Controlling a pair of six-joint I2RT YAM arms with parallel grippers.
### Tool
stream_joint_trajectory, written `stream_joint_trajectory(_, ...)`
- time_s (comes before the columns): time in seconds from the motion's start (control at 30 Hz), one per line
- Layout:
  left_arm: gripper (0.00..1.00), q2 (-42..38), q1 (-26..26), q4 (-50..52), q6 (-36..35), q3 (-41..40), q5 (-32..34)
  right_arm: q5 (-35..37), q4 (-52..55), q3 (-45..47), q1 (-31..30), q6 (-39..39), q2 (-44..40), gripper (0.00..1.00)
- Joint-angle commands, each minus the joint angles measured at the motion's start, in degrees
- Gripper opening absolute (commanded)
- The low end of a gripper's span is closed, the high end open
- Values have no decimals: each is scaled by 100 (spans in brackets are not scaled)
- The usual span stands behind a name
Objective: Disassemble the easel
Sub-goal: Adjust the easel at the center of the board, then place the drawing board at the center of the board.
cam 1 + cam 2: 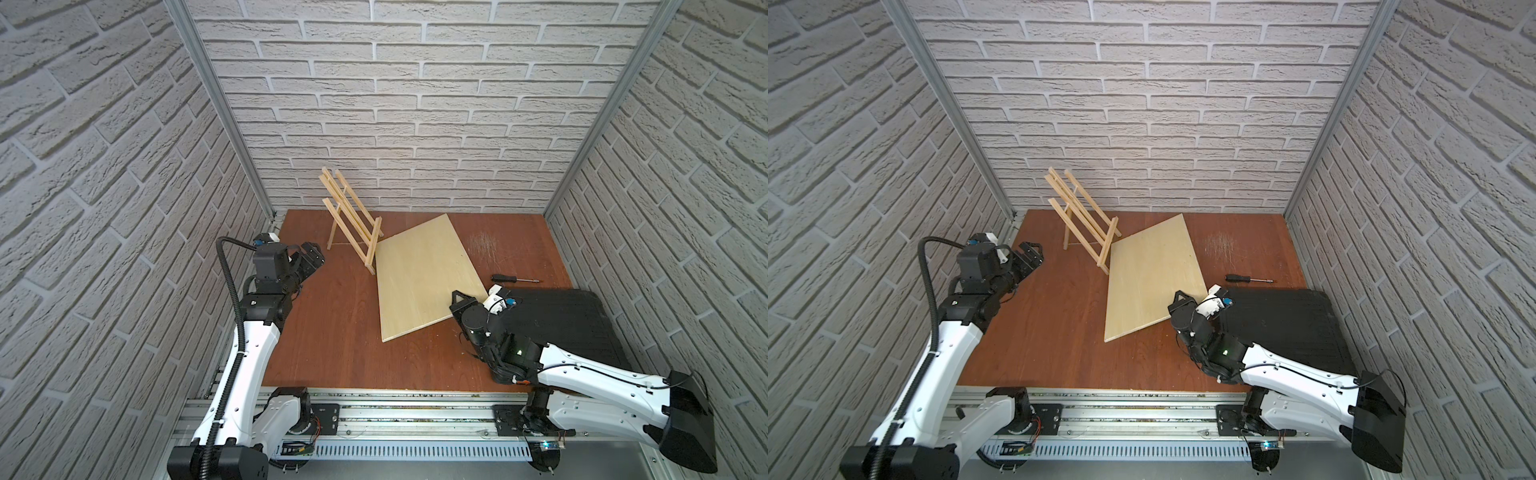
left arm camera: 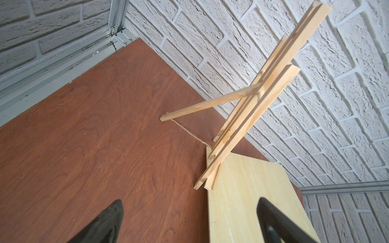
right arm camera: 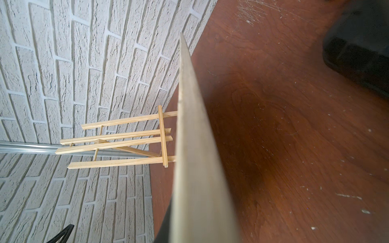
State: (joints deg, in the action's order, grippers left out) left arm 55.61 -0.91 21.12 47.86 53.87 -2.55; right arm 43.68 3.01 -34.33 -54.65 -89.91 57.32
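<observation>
Board [image 1: 424, 282] is clamped at its near-right edge by R gripper [image 1: 459, 301], jaws closed on it, prob. so it can be pulled clear. L gripper [image 1: 313, 255] is held wide open off board's left side, aimed at easel [image 2: 252, 120], likely pre-grasp. Easel is stood at board's far-left edge. Its long axis is slanted, top leaned away from board, face twd it.

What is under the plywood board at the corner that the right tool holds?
Only bare brown table in the board's shadow shows under the plywood board in the right wrist view. Farther under, toward the easel, the board hides everything.
</observation>
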Motion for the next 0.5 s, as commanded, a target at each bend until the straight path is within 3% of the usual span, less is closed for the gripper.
stream_joint_trajectory(0.0,98,-42,38,-113,40,-78,-54,387,1764,157,-117,-110,-18,3)
stream_joint_trajectory(0.23,98,-16,71,-142,86,-91,-127,325,2088,50,-341,-635,286,3)
stream_joint_trajectory(0.47,98,-7,74,-165,110,-103,-158,348,2349,-16,-642,-1365,680,14)
